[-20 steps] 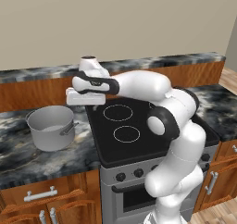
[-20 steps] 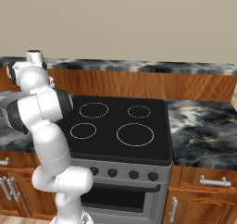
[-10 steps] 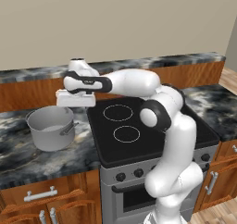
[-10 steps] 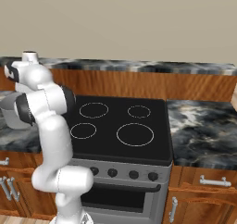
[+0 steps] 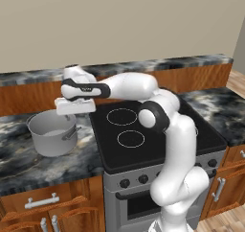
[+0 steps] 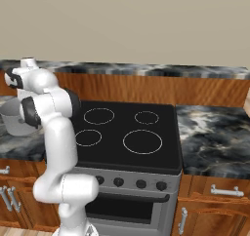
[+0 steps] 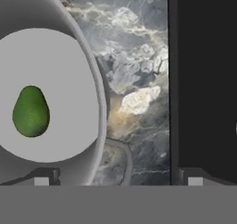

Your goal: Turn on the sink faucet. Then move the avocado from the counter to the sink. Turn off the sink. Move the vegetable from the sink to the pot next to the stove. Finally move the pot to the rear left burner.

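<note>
The grey pot [image 5: 51, 133] stands on the marble counter just left of the stove [image 5: 143, 135]. It also appears at the left edge of the right base view as pot [image 6: 12, 117]. The green avocado [image 7: 30, 111] lies on the pot's floor. My gripper [image 5: 75, 114] hangs open over the pot's right rim and side handle [image 7: 124, 154], holding nothing. In the hand view the gripper [image 7: 118, 179] straddles that rim, with one fingertip [image 7: 41, 180] over the pot and the other toward the stove. The rear left burner [image 5: 121, 116] is bare.
The black cooktop [image 6: 129, 132] carries several bare burners. Marble counter [image 5: 19, 159] surrounds the pot, and more counter [image 6: 210, 132] lies right of the stove. A wooden backsplash [image 6: 146, 86] runs behind, and control knobs [image 5: 143, 179] line the stove front.
The arm has swung left from the stove's left edge. The hand now sits over the pot's right rim. The jaws stayed open.
</note>
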### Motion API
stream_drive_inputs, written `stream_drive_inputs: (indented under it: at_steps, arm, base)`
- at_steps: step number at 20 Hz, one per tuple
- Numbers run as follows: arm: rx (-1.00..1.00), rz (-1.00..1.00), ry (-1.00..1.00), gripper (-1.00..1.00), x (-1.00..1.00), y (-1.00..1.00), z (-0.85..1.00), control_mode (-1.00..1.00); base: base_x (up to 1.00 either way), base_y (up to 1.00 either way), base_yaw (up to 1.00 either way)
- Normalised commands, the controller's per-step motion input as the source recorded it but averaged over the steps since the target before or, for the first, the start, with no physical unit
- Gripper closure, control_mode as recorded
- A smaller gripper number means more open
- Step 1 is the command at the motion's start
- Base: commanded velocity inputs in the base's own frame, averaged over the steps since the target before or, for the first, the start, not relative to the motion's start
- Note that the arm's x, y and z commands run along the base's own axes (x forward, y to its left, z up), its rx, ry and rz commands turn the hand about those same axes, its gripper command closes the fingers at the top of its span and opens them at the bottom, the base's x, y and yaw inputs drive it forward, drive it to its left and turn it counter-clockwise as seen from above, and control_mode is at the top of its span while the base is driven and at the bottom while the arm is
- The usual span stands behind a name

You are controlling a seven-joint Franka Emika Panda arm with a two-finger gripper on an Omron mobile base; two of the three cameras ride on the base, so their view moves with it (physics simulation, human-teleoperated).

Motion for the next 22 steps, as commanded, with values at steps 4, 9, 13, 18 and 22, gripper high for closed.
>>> stream_drive_inputs:
  at_steps: [4,9,13,18,22]
  arm:
    - [-0.04,0.0,0.0,-1.0,0.12,0.0,-0.14,-1.0]
    - [-0.03,0.0,0.0,-1.0,0.12,0.0,-0.13,-1.0]
    - [-0.01,0.0,0.0,-1.0,0.12,0.01,-0.14,-1.0]
    - [0.0,0.0,0.0,-1.0,0.11,0.03,-0.12,-1.0]
    - [0.0,0.0,0.0,-1.0,0.13,0.08,-0.13,-1.0]
  base:
    - [0.0,0.0,0.0]
    - [0.0,0.0,0.0]
    - [0.0,0.0,0.0]
    - [0.0,0.0,0.0]
    - [0.0,0.0,0.0]
